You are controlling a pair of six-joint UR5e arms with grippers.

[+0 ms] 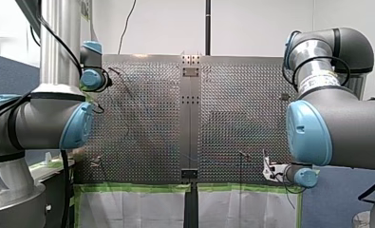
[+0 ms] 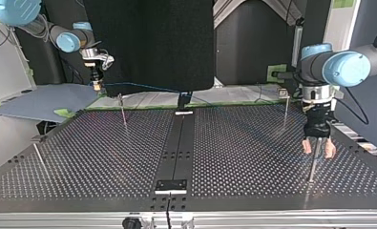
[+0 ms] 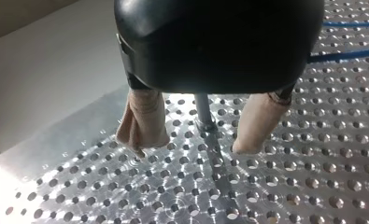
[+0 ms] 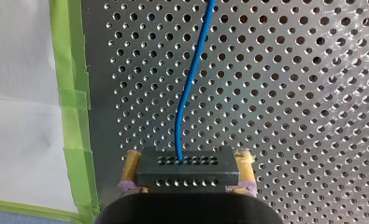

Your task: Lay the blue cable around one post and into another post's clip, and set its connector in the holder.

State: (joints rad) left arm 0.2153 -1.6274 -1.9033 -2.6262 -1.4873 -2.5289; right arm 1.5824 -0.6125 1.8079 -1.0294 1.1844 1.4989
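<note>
My right gripper is shut on a black connector block, yellow pads pressed to its two sides. The blue cable leaves the block and runs away over the perforated plate. In the top view my right gripper hangs at the far left edge of the table, and the blue cable stretches from it toward the middle. My left gripper stands open at that view's right, its beige pads on either side of a thin post. Beyond that gripper, the blue cable lies on the plate.
Other thin posts stand on the perforated table: one at the top view's upper left, one at its upper right, one near its left edge. A black centre strip carries a small plate. Green tape edges the table.
</note>
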